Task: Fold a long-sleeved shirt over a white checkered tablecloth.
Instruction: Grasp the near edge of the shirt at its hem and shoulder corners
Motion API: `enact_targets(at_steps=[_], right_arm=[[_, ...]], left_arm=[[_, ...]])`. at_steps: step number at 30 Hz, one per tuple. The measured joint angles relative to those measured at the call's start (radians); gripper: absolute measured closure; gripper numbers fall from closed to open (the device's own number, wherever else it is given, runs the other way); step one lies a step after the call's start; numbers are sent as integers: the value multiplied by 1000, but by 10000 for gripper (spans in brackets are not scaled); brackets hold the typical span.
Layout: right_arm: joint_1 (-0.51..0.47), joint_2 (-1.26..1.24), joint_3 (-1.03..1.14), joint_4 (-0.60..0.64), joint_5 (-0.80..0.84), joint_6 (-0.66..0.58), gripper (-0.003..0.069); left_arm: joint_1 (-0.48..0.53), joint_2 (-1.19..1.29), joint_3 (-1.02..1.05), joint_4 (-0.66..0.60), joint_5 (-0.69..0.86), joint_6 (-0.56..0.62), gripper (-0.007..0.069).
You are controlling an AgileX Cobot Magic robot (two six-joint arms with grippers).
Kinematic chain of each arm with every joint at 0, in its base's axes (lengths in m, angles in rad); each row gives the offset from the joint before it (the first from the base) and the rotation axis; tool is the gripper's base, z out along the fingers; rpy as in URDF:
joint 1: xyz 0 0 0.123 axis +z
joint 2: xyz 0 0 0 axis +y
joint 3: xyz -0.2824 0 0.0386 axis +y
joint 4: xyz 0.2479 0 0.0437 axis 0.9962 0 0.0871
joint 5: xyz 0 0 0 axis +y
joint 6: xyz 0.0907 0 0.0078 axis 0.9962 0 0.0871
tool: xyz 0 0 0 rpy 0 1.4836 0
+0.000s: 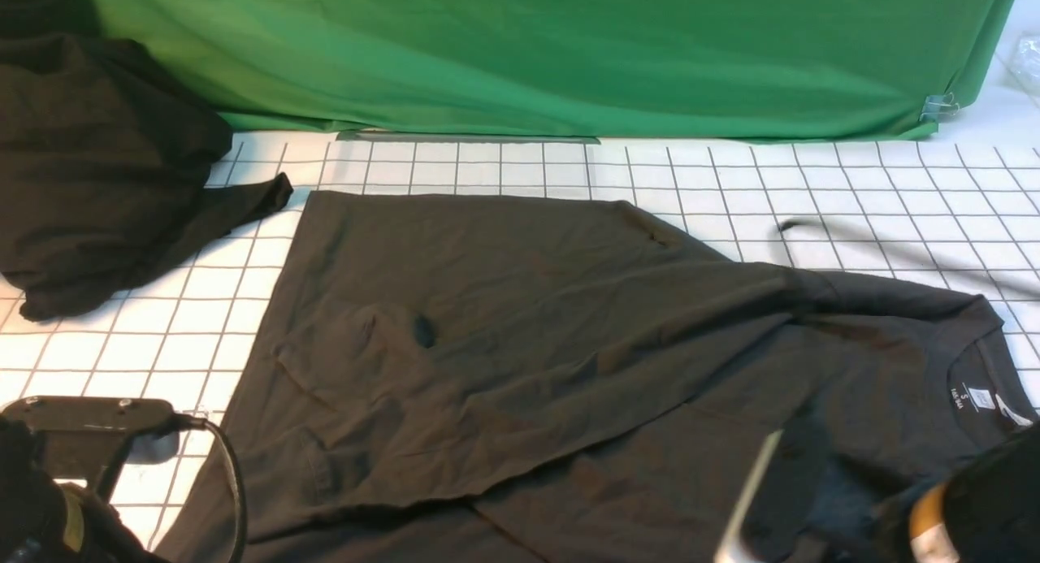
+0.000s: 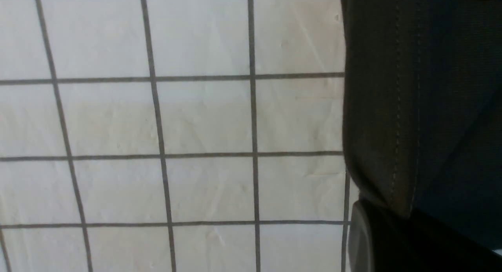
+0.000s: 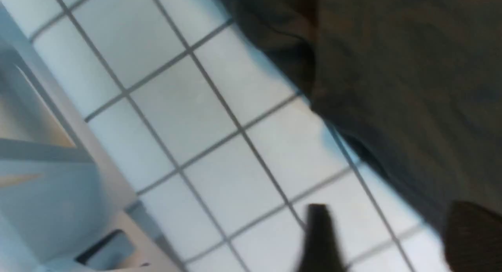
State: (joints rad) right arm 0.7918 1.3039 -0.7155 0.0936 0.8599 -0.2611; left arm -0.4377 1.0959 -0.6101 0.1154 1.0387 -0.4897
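The long-sleeved shirt (image 1: 528, 344) lies spread on the white checkered tablecloth (image 1: 812, 181), its round collar (image 1: 975, 384) at the right. In the left wrist view my left gripper (image 2: 408, 221) looks shut on the shirt's stitched hem (image 2: 384, 107), which runs down into the dark jaws. In the blurred right wrist view my right gripper (image 3: 396, 240) is open. Bare tablecloth (image 3: 219, 154) shows between its two dark fingers (image 3: 319, 240), and the far one sits at the shirt's edge (image 3: 411, 107).
A blacker heap of cloth (image 1: 97, 165) lies at the back left, partly on the tablecloth. A green fabric backdrop (image 1: 569, 51) closes off the far side. My left arm (image 1: 49, 482) and right arm (image 1: 967, 506) fill the near corners.
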Motion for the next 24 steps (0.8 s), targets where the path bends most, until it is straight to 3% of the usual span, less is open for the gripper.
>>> enact_targets(at_steps=[3,5,10,14,16,17,20,22,24], right_arm=[[28,67,0,-12,-48,6,123],[33,114,0,-27,-75,8,115],[33,195,0,-72,-102,28,126],[33,266,0,-101,-115,35,179],[33,285,-3,-115,-117,44,244],[34,292,-8,-133,-118,56,344],[34,295,-11,-160,-119,58,525],[34,293,-12,-161,-104,61,603],[35,276,-11,-127,-54,84,632]], left_arm=[[0,0,0,2,0,0,602],[0,0,0,2,0,0,602],[0,0,0,4,-1,0,602],[0,0,0,5,-8,1,602],[0,0,0,5,-10,2,602],[0,0,0,5,-11,2,602],[0,-7,1,0,-11,12,602],[0,-20,1,-20,-1,38,602],[0,-68,1,-68,42,73,602]])
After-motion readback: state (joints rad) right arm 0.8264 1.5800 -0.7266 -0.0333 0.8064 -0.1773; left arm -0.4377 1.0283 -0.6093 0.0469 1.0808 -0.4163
